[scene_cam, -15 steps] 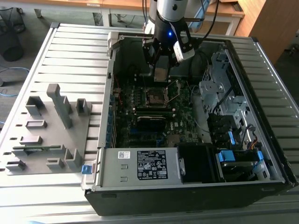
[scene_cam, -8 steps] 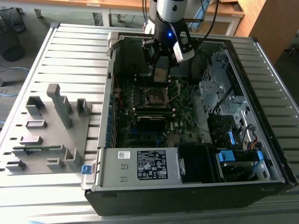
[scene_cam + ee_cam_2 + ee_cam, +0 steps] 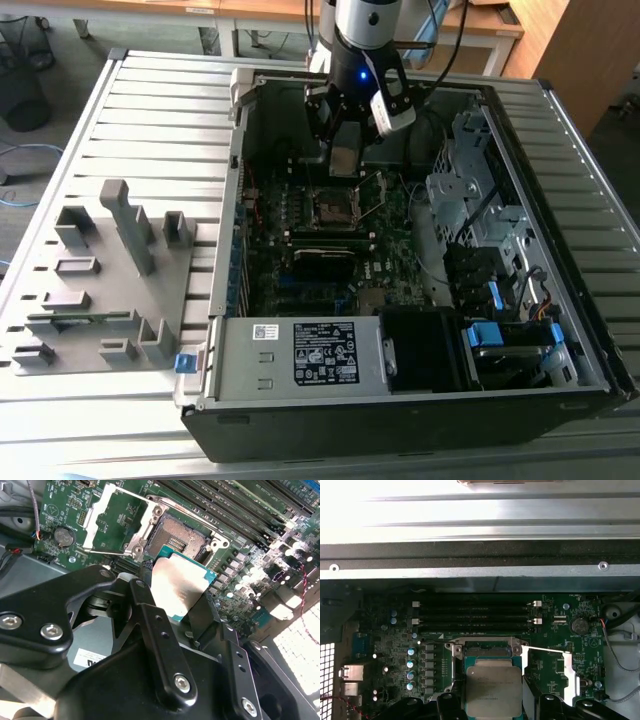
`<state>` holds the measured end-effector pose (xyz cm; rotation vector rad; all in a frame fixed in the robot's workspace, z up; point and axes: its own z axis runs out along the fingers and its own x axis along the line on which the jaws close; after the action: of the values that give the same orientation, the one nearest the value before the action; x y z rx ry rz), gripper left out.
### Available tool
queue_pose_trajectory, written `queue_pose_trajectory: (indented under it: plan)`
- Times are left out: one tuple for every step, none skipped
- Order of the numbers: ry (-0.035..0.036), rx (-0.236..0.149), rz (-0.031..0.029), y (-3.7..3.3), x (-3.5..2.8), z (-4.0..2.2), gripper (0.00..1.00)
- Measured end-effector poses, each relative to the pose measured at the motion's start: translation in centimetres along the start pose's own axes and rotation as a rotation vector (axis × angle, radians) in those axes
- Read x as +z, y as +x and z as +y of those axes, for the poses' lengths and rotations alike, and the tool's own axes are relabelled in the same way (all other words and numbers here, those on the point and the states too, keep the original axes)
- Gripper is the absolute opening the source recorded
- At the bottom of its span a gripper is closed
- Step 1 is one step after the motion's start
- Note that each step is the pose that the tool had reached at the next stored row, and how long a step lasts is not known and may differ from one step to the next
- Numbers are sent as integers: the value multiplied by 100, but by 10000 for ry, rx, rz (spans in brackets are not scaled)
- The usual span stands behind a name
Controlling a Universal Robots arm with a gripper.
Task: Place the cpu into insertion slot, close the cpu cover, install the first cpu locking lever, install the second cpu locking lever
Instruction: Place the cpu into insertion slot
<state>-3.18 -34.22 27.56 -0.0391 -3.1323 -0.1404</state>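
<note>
Claw clenched on cpu by its side edges | cpu hangs just above insertion slot, upper centre of the exterior view, not seated | cpu cover lies swung open beside slot | step: placing cpu; judged need: edges squared to slot, slow straight descent.

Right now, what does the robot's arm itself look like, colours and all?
The arm is a silver-grey tube ending in a black wrist with a glowing blue light and a pale boxy module on one side. Its jaws are black metal links joined by silver bolts.
</note>
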Motion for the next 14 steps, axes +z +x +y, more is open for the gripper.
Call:
queue_pose_trajectory:
  plan:
    - [0, 0, 0, 0, 0, 0, 54]
    - [-2, 0, -1, 0, 1, 0, 54]
    - [-2, 0, -1, 0, 1, 0, 54]
    - [-2, -1, -1, 0, 1, 0, 54]
    - [-2, 0, -1, 0, 2, 0, 54]
    - [-2, -1, -1, 0, 2, 0, 54]
    - [-4, 0, -2, 0, 4, 0, 54]
    - [-8, 0, -3, 0, 9, 0, 54]
    - [-6, 0, -2, 0, 15, -1, 54]
    - [-2, 0, -1, 0, 22, -2, 54]
    - [-3, 0, -2, 0, 30, -2, 54]
    - [-2, -1, -1, 0, 33, -3, 54]
    - [-1, 0, 0, 1, 33, -3, 54]
    - [0, 0, 0, 1, 33, -3, 54]
